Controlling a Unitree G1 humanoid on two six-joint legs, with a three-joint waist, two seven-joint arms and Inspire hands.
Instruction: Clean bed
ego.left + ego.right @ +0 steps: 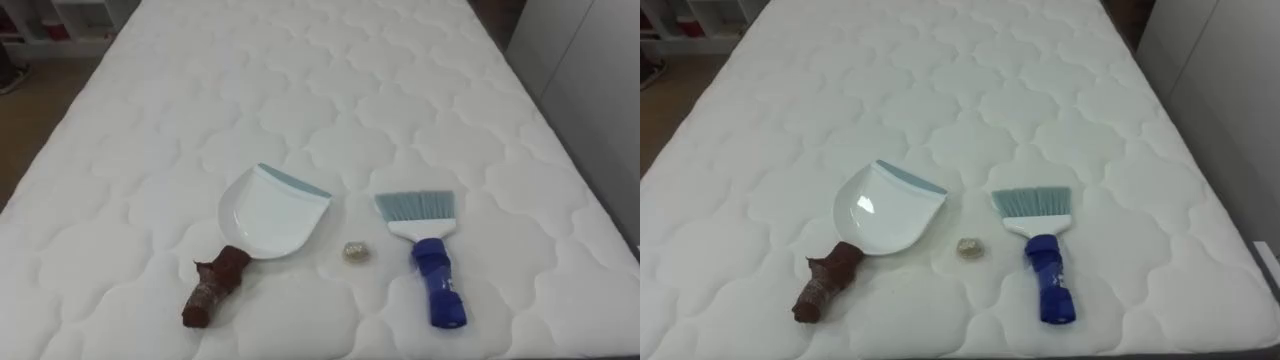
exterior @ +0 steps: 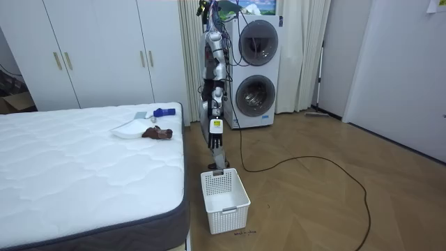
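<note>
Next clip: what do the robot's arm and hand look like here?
In the room view, the left arm is silver-grey metal with darker joints and coloured wiring near the shoulder. The left hand is dark, with a small white tag just above it.

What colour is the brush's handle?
Blue. The brush handle shows best in the left eye view.

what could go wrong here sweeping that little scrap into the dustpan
1. The scrap lies beside the dustpan, not before its lip, so a stroke of the brush may miss the pan unless it is turned.
2. The mattress is quilted; the small scrap might catch in a seam.
3. The basket stands on the floor beside the bed, so the scrap may drop off on the way.
</note>
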